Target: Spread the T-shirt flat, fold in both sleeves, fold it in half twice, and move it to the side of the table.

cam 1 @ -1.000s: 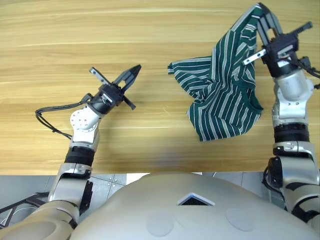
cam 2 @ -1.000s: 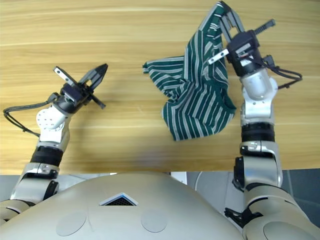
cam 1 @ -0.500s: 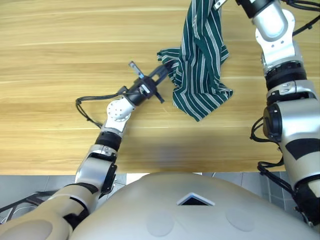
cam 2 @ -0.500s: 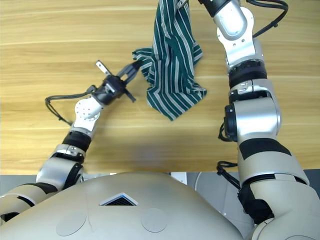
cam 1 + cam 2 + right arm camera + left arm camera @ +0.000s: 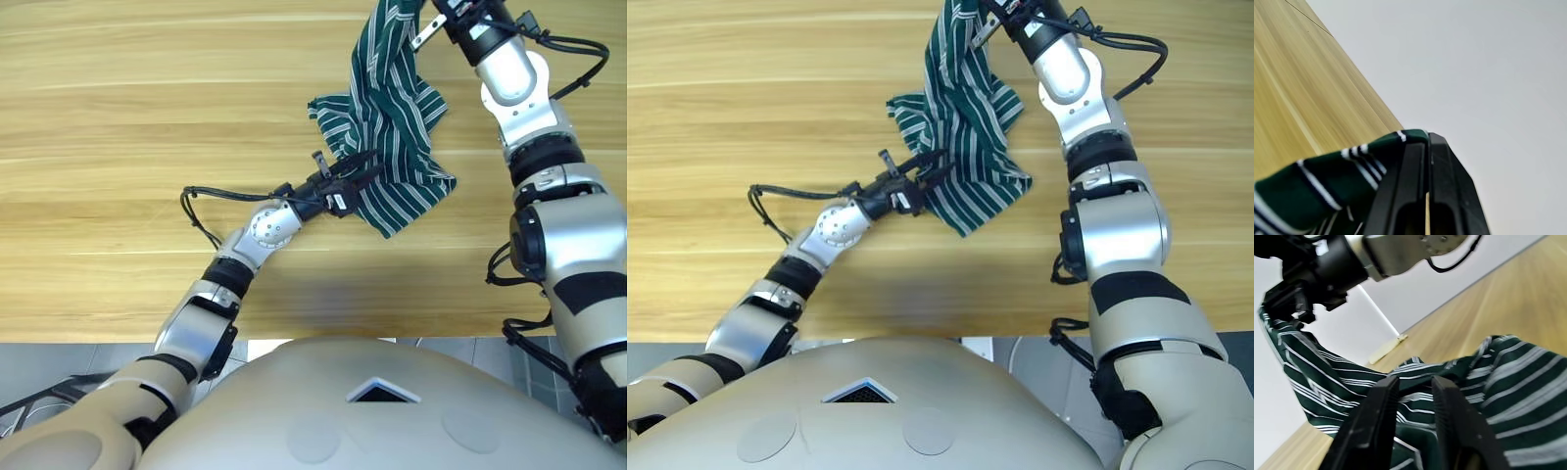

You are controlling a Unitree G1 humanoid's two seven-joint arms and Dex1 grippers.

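The long pale wooden counter [image 5: 118,117] is stretching right across the head views, its grain running from side to side. Hanging over the right half of it is the dark green T-shirt with thin white stripes [image 5: 392,117], and it is not lying flat at all. It is dangling in a crumpled column from its top end. Its lower folds are bunching where they meet the wood, towards the robot's side of the middle. One striped flap is poking out towards the robot's left, and a pointed corner is lying nearest the robot.

Up at the far edge, the right hand [image 5: 1426,147] is holding the shirt's top end aloft. Its two black fingers are pressing tight together, with a fold of striped cloth pinched between them. The right arm is reaching well out over the counter.

Down low, the left hand [image 5: 1415,382] is sitting right against the shirt's lower left edge, just above the wood. Its dark fingers [image 5: 1382,404] are standing a little apart, with a narrow gap between them and striped fabric showing through that gap. Whether any cloth is actually lying between them, I cannot tell. A thin black cable [image 5: 201,201] is looping off the left wrist, just over the counter.
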